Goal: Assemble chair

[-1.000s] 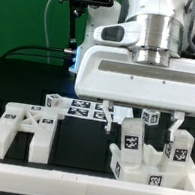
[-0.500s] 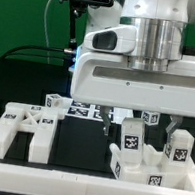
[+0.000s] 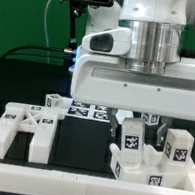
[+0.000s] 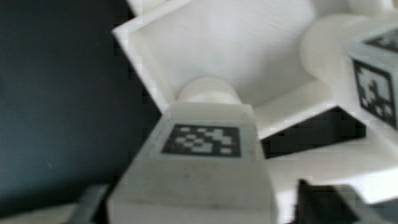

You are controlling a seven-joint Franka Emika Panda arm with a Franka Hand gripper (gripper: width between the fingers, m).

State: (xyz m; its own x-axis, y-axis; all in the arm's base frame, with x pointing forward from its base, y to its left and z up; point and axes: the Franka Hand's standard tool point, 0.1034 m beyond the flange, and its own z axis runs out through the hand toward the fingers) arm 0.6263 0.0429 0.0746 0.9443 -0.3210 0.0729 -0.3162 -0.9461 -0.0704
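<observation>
Exterior view: hand (image 3: 134, 113) sits over an upright tagged chair piece (image 3: 129, 146); grip cannot be told.

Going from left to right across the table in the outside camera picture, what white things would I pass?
big flat frame piece → small tagged block → marker board → tall tagged post → second tagged post

The chair pieces (image 3: 19, 132) are shown in smooth, matt white plastic. The arm's housing (image 3: 138, 86) is finished in glossy white under a brushed metal collar (image 3: 153, 38), and the surface (image 3: 78, 143) is covered in matt black.
</observation>
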